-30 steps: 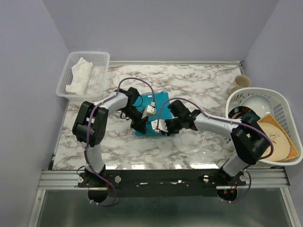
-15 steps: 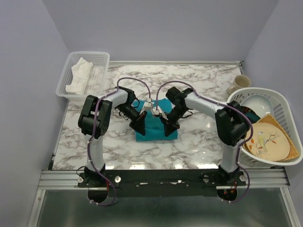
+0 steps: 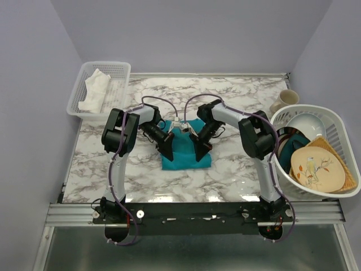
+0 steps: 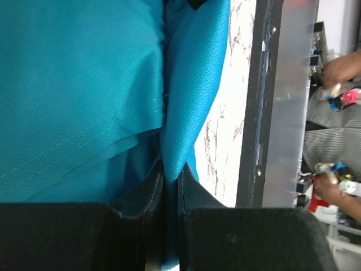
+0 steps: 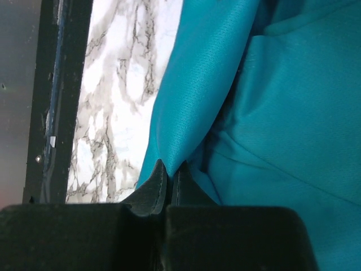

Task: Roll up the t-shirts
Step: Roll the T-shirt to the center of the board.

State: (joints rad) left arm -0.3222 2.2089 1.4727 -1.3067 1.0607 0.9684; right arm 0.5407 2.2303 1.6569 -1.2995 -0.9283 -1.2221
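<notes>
Fabric of the teal-blue t-shirt (image 3: pixel 185 153) is pinched from both sides. The shirt lies folded in a compact bundle on the marble table (image 3: pixel 237 93), near the middle and a little toward the arms. The left gripper (image 3: pixel 167 149) has its jaws clenched on a raised fold at the bundle's left side, the cloth squeezed thin between them in the left wrist view (image 4: pixel 170 172). The right gripper (image 3: pixel 201 148) has its jaws clenched on a matching fold at the right side (image 5: pixel 169 170). A second ago the right arm stretched low across from the dish basket (image 3: pixel 345 192) with its jaws still parted. Now it is drawn in and mirrors the left, and the bundle looks squarer.
</notes>
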